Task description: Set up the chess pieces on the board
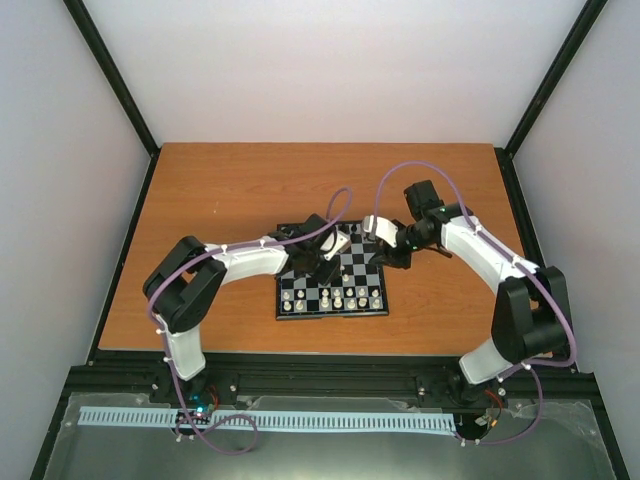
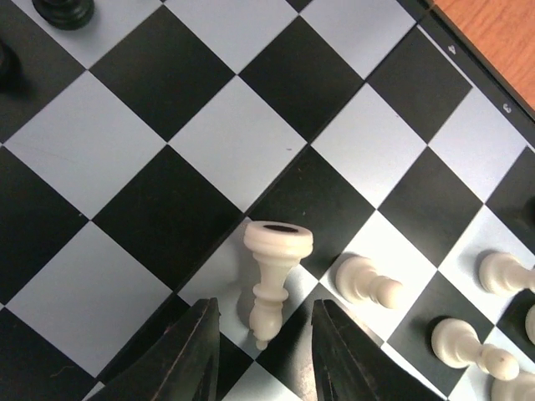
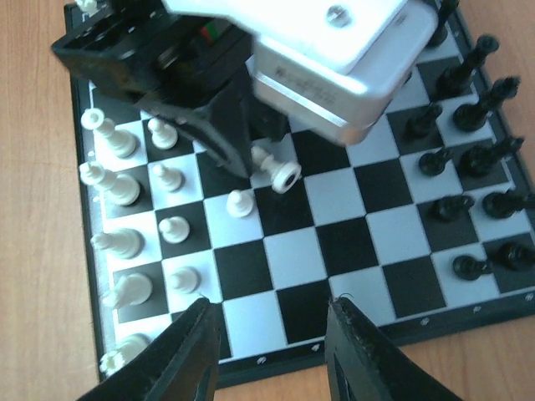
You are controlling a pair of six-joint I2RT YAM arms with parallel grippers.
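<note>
Chess pieces [image 1: 330, 298] in cream-white line the 6 o'clock edge of the board [image 1: 368, 272], central on the worktop [image 1: 230, 190]. Left gripper [image 2: 266, 322] hangs over the board, fingers apart, a white piece [image 2: 276, 251] lying on its side between them, untouched; at its 3 o'clock the right gripper [image 3: 272, 322] is spread too, empty.

From above, the left claw [image 1: 318, 262] hides part of the board [image 1: 366, 270] under it, and the chess pieces [image 1: 330, 300] beside it look too tiny to tell apart. Past the right claw [image 3: 269, 322], black pieces [image 3: 512, 200] are cut off.
</note>
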